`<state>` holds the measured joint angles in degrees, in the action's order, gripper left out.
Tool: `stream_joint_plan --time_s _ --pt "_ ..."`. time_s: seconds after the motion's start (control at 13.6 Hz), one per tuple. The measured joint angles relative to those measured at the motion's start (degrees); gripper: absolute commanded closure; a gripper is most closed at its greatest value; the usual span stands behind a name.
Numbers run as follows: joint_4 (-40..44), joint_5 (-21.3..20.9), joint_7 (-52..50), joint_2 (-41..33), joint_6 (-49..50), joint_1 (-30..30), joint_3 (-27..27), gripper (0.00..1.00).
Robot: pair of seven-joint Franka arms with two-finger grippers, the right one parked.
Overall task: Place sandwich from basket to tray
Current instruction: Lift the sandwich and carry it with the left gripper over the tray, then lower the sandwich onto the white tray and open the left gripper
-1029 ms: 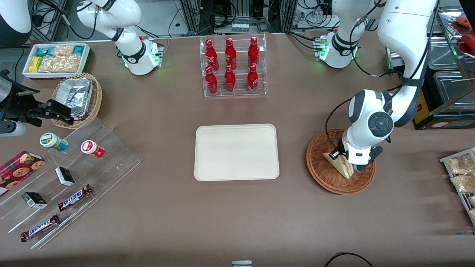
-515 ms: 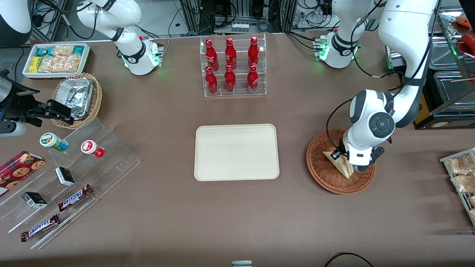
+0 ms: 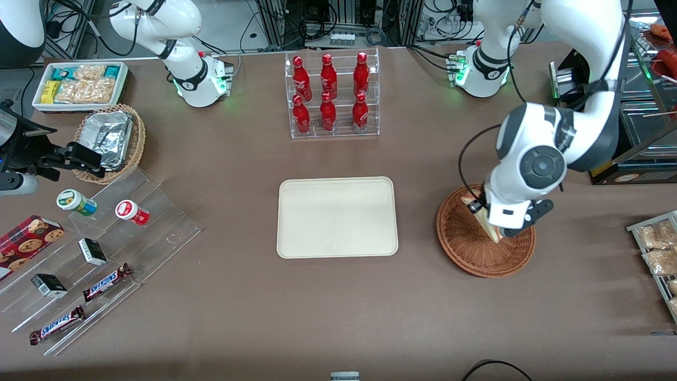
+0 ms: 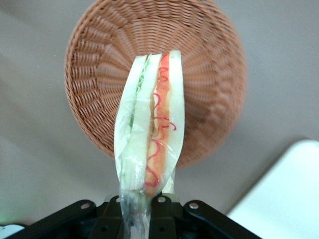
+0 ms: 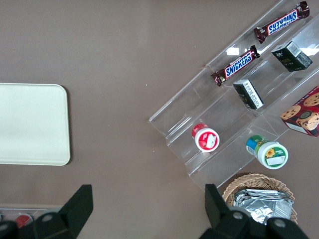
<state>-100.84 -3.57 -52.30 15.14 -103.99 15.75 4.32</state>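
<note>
- Gripping the small triangular sandwich (image 4: 149, 144) of pale white bread, in clear wrap with red and green filling on its cut edge, the left arm's black two-finger gripper (image 4: 142, 209) is clamped on one end of the wedge.
- Sandwich position: held above the wide, shallow, round reddish-brown wicker basket (image 3: 465, 248), clear of the weave in the wrist view.
- Flat cream-coloured rectangular tray (image 3: 337, 217) with rounded corners: beside the basket, toward the parked arm's end of the table, nothing on it.
</note>
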Motion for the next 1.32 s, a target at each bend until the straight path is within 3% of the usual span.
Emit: stream_joint_plan --time_s 0.37,0.66,1.32 --pt "4.5 1.2 -2.9 1.3 -0.1 10.9 0.3 0.98" --pt "4.9 1.6 -3.1 5.8 -7.1 17.9 0.3 0.98" --pt "6.3 1.5 -5.4 17.7 -21.6 24.8 0.3 0.98"
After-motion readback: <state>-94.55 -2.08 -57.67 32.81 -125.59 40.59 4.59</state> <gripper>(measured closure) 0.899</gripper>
